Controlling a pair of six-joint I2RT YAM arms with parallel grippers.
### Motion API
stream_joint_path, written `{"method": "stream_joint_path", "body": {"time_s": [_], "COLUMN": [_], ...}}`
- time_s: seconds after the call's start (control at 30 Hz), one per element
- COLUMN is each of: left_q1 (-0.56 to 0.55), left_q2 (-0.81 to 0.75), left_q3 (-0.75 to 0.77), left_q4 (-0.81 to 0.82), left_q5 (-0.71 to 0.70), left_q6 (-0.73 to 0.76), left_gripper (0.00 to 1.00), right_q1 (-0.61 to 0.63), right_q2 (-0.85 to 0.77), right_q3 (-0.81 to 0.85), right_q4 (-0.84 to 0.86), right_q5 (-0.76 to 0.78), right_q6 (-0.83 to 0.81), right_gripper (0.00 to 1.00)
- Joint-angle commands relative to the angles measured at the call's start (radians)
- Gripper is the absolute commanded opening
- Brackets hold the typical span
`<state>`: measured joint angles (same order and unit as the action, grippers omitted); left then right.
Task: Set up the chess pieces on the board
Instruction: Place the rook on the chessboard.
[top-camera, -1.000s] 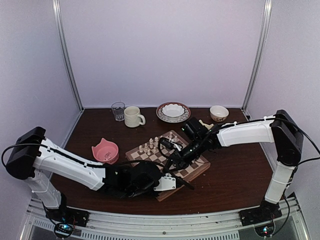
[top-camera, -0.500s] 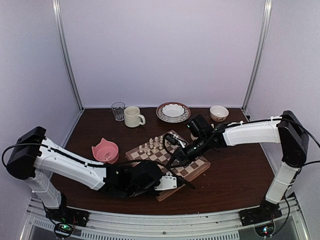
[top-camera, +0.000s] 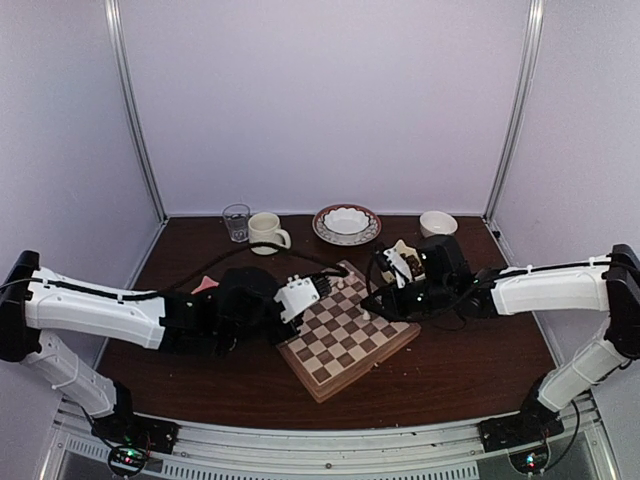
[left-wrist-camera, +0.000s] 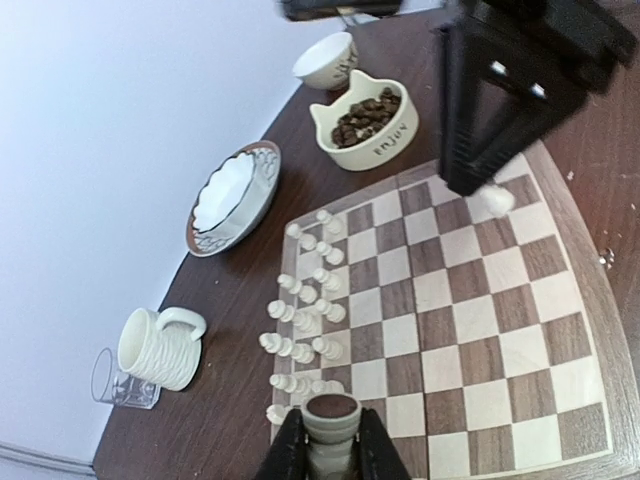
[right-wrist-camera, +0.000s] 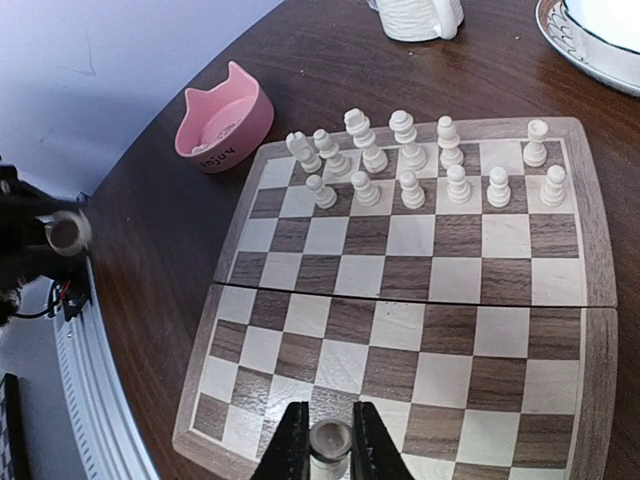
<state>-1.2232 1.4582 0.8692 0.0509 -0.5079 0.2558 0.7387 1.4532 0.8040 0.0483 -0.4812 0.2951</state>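
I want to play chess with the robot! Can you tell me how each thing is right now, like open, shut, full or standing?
left gripper: shut on a brown-topped piece.
right gripper: shut on a pale piece.
board: open flat.
other chessmen: standing in two rows along one edge.
cream cat bowl: holds brown bits.
mug: upright.
glass: upright.

Open squares across most of the board (right-wrist-camera: 400, 330), chess pieces (right-wrist-camera: 411, 188) in two tight rows along one edge

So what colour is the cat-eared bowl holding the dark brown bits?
The cat-eared bowl is pale cream with dark lettering; clearest in the left wrist view.
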Motion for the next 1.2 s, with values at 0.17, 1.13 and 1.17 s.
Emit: {"method": "stream_joint_path", "body": {"time_s": [0.17, 1.13, 1.17], "left_q1": [0.201, 0.294, 0.295], "left_q2": [-0.19, -0.246, -0.244], "left_q3": [-0.086, -0.128, -0.127], "left_q4": [0.0, -0.011, -0.012], "left_q5": [0.111, 0.166, 0.166], "left_q6": [-0.338, -0.432, -0.433], "left_gripper": [0.0, 0.0, 0.0], "right_q1": [0.159, 0.306, 0.306], "right_q2": [0.137, 0.264, 0.239], "right_q3": [-0.062, -0.124, -0.11], "right_q4": [0.387, 0.657, 0.604], "right_q5": [0.216, 0.315, 0.311], "right_q6": [-0.065, -0.242, -0.246], "right_gripper": [0.13, 0.43, 0.43]}}
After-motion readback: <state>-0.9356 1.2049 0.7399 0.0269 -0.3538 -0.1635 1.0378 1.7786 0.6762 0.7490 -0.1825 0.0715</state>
